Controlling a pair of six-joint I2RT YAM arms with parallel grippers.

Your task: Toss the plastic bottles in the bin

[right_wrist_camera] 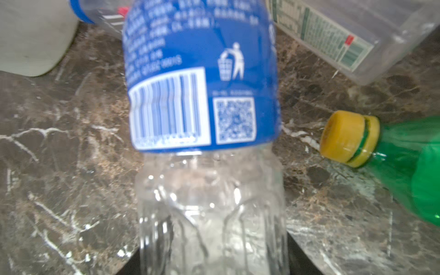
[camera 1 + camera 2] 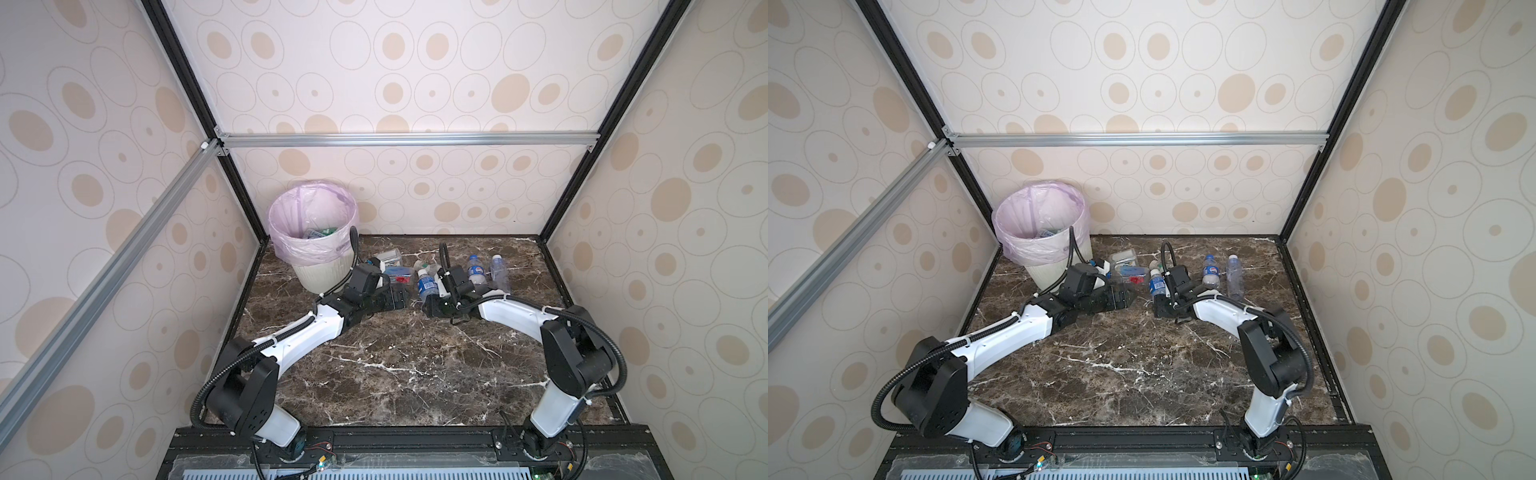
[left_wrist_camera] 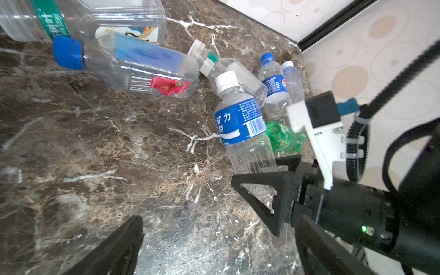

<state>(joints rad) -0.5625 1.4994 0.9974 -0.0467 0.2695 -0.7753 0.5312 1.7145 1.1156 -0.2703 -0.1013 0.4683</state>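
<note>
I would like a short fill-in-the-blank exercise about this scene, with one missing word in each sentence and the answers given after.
1. The bin is lined with a ___ bag.
2. The right end effector is shut on the white-capped bottle, whose label is ___.
3. The green bottle beside it has a ___ cap.
4. The left end effector holds nothing; its jaws stand ___.
Answers: pink; blue; yellow; open.
</note>
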